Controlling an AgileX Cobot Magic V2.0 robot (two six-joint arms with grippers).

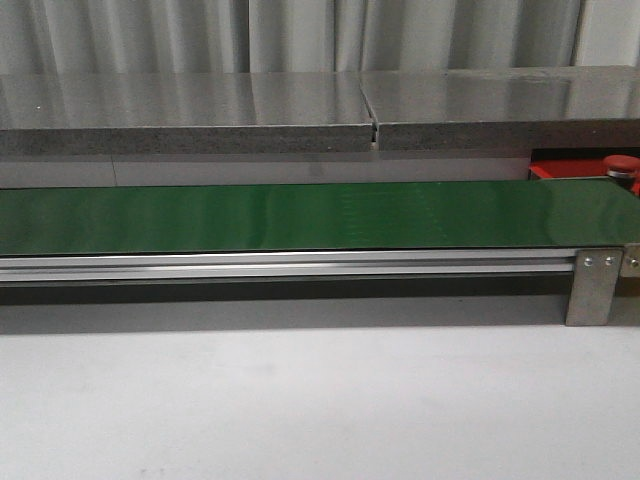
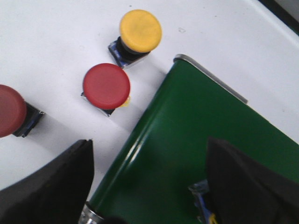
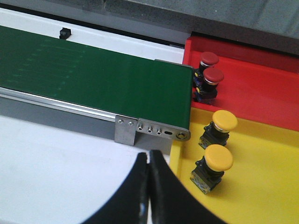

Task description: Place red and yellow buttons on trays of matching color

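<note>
While left gripper gapes, buttons unlabelled

Glossy green belt, brushed metal rail, matt white table, smooth plastic red tray and yellow tray

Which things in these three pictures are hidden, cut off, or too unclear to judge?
- Front view: neither arm shows; the red tray and one red button are cut by the right edge.
- Left wrist view: a dark red button is cut by the left edge; a small part on the green belt hides behind the left gripper finger.
- Right wrist view: the yellow tray runs off the frame.
</note>
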